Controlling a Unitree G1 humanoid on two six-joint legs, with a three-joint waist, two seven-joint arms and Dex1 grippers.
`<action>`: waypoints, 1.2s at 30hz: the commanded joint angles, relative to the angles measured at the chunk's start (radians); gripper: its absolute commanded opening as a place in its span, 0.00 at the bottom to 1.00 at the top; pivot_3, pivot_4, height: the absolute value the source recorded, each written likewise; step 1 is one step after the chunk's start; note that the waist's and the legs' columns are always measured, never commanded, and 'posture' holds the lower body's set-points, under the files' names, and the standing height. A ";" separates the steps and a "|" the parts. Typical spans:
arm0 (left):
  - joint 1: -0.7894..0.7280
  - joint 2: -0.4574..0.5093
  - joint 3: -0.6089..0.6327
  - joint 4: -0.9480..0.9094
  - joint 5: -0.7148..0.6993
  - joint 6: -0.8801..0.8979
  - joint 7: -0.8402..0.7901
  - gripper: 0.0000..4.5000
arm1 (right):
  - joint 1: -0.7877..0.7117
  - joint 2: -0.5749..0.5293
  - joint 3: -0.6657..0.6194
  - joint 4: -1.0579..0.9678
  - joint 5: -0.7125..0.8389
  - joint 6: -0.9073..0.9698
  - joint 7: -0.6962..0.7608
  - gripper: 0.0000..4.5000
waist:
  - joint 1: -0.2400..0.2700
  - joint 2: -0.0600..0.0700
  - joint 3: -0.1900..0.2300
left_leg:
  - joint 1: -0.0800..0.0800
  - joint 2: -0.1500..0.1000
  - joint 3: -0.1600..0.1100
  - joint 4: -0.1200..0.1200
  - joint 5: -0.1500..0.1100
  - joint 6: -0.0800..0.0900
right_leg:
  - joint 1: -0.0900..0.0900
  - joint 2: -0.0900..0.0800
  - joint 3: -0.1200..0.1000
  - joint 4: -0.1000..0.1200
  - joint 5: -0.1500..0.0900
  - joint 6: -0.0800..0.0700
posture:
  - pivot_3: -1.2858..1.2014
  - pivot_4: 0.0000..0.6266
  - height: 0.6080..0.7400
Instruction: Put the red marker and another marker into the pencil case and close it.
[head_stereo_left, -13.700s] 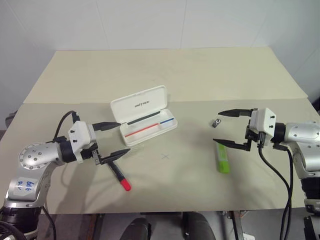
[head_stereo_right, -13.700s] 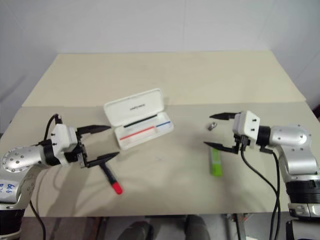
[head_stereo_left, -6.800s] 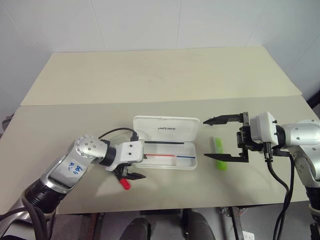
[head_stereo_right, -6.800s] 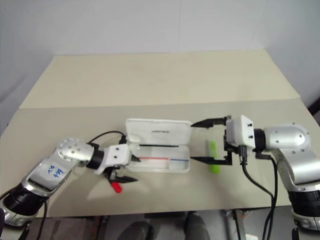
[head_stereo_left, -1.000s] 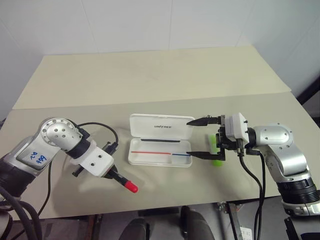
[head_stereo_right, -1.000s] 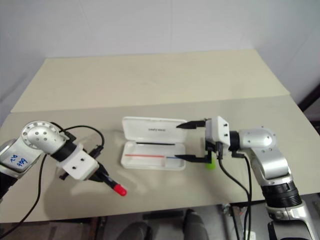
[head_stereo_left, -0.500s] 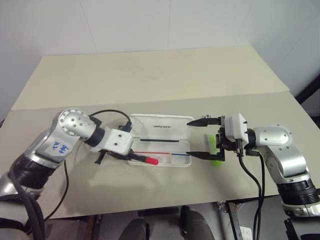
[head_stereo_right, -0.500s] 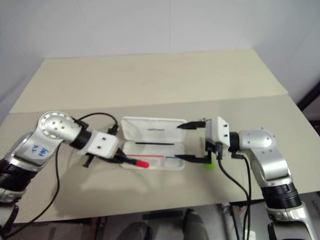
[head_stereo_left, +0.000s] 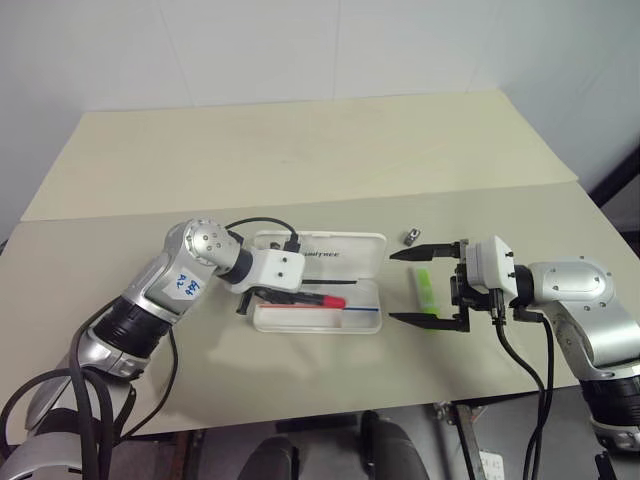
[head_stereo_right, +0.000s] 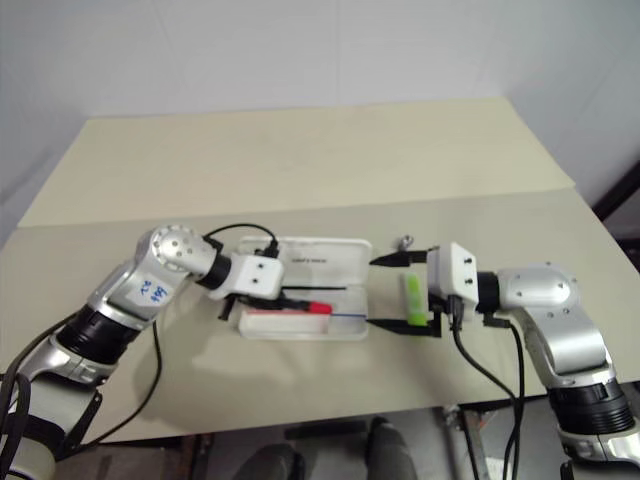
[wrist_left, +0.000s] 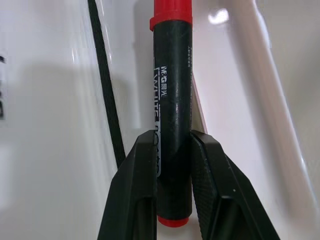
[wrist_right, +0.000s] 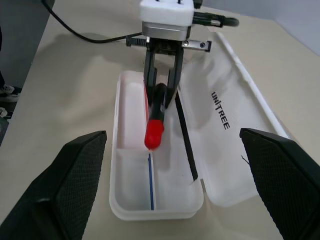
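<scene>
- We see pencil case (head_stereo_left: 325, 285) open, mid tabletop (head_stereo_left: 300, 150), lid lying behind tray.
- Marker (head_stereo_left: 318, 299) over tray's left part.
- Highlighter (head_stereo_left: 425, 290) just right of case; small metal bit (head_stereo_left: 411, 237) behind it.

Beige table (head_stereo_left: 300, 140), open pencil case (head_stereo_left: 345, 255) (white), green highlighter (head_stereo_left: 427, 291), small metal bit (head_stereo_left: 411, 237)

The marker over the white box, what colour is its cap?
Bright red cap on the red marker, with a black barrel; the right wrist view shows it best.
</scene>
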 joint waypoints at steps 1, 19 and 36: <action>-0.009 0.002 0.003 -0.035 0.014 0.023 -0.005 0.12 | 0.003 -0.007 -0.034 -0.038 0.023 0.003 -0.015 1.00 | 0.000 0.000 0.000 | 0.000 0.000 0.000 0.000 0.000 0.000 | 0.000 0.000 0.000 0.000 0.000 0.000 | 0.52 0.24 1.00; -0.025 -0.027 0.002 -0.101 0.029 0.158 0.011 0.57 | -0.020 0.034 -0.002 -0.021 0.012 -0.008 -0.026 1.00 | 0.004 0.000 0.000 | -0.001 0.000 0.000 0.000 0.000 0.000 | 0.000 0.000 0.000 -0.001 0.001 0.001 | 0.52 0.24 1.00; -0.027 -0.007 0.055 -0.132 -0.019 0.134 0.007 0.99 | -0.043 0.075 0.027 0.015 -0.004 -0.023 -0.028 1.00 | 0.002 0.000 0.000 | -0.001 0.000 0.000 0.000 0.000 0.000 | 0.000 0.000 0.000 -0.002 0.001 0.001 | 0.52 0.24 1.00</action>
